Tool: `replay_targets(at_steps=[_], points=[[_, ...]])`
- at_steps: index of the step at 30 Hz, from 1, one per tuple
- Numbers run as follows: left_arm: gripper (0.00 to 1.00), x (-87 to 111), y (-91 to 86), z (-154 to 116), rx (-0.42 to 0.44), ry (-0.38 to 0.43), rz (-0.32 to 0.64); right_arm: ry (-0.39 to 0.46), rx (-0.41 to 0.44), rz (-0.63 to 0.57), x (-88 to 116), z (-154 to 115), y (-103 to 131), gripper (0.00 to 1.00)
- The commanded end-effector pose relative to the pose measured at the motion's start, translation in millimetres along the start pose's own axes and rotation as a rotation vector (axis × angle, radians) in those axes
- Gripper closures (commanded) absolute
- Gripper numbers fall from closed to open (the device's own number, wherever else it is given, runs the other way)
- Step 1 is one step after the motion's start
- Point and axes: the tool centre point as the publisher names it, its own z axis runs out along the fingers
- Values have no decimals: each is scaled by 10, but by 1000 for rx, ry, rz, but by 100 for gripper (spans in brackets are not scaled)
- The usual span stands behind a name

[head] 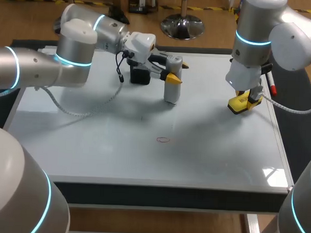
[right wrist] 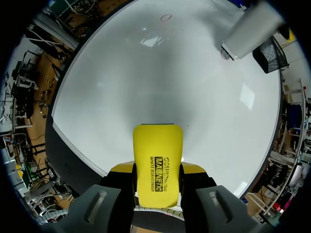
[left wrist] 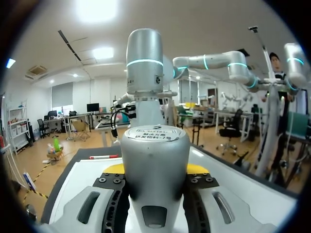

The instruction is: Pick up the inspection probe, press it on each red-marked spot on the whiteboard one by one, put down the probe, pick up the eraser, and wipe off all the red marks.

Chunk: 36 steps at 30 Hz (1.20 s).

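Probe: a grey cylinder, the probe stands upright over the far middle of the whiteboard, clamped between the fingers of the left gripper.
Probe's foot: its lower end is down at the board's surface; whether it actually touches cannot be told.
Left gripper: closed on the probe's upper half from two sides, the yellow tips flanking the cylinder in the left wrist view; the arm reaches in from the far left.
Red mark: one small red ring sits on the board near its middle, nearer than the probe and well apart from it.
Eraser: the yellow eraser is gripped by the right gripper at the board's far right, low over the surface beside the right edge.
Right gripper: fingers pressed against both long sides of the eraser, pointing down at the board.
Black holder: a black holder stands on the far part of the board, just left of the probe.
Marker pen: a red-tipped pen lies by the board's right edge, behind the right arm.
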Motion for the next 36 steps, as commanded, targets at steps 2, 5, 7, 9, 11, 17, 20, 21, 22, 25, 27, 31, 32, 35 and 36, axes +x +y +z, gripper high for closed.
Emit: replay_targets(at_steps=[2, 5, 7, 9, 11, 17, 20, 21, 22, 25, 27, 31, 32, 35, 36], points=[[100, -157, -162, -148, -20, 83, 14, 3, 3, -1, -6, -5, -4, 100], [100, -245, -243, -207, -30, 128, 26, 3, 3, -1, -6, -5, -4, 100], [100, -323, -272, -254, -47, 162, 35, 3, 3, -1, -6, -5, -4, 100], [100, -391, -318, -282, -40, 198, 43, 3, 3, -1, -6, -5, -4, 100], [100, -457, -361, -307, -42, 221, 47, 3, 3, -1, -6, -5, -4, 100], [100, -665, -435, -404, -38, 291, 65, 3, 3, -1, -6, -5, -4, 100], [100, -763, -482, -451, -31, 309, 80, 3, 3, -1, -6, -5, -4, 100], [100, -793, -492, -466, -28, 313, 84, 3, 3, -1, -6, -5, -4, 100], [100, -826, -493, -480, -31, 314, 86, 3, 3, -1, -6, -5, -4, 100], [100, -919, -508, -501, -24, 341, 95, 3, 3, -1, -6, -5, -4, 100], [100, -976, -514, -506, -7, 358, 100, 3, 3, -1, -6, -5, -4, 100], [100, -1066, -519, -494, -10, 387, 108, 3, 3, -1, -6, -5, -4, 100], [100, -1083, -521, -488, -4, 400, 112, 3, 3, -1, -6, -5, -4, 100], [100, -1137, -506, -487, 0, 414, 115, 3, 3, -1, -6, -5, -4, 100], [100, -1157, -490, -497, 19, 417, 114, 3, 3, -1, -6, -5, -4, 100]])
